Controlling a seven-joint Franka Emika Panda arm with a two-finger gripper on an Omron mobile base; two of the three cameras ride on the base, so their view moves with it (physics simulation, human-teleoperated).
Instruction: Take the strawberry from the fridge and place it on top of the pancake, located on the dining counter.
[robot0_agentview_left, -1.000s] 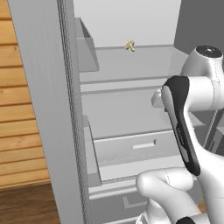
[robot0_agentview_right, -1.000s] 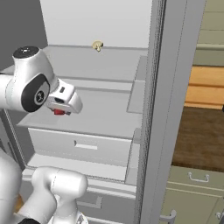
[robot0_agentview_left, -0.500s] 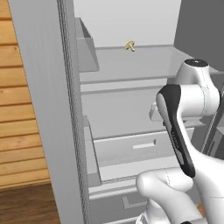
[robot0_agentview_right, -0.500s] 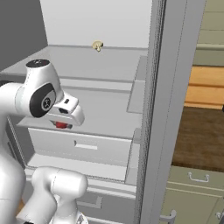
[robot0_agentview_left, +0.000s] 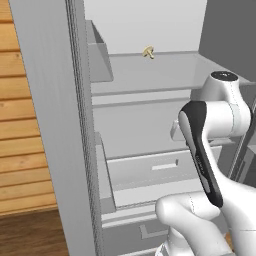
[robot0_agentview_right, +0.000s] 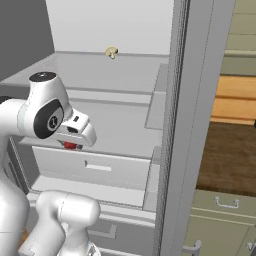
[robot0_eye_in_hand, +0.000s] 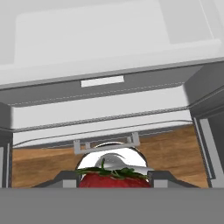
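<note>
The gripper (robot0_eye_in_hand: 114, 183) was clamped on the strawberry (robot0_eye_in_hand: 114, 180), low in the hand view's centre, before the open fridge (robot0_agentview_right: 125, 95); a mushroom (robot0_agentview_left: 148, 51) sat on an upper shelf.

In the hand view the strawberry (robot0_eye_in_hand: 114, 180) is cut off by the grey band at the bottom, so just its top and green leaves show. From the right base view only a red sliver (robot0_agentview_right: 70, 145) peeks beneath the hand, the fingers hidden.
</note>
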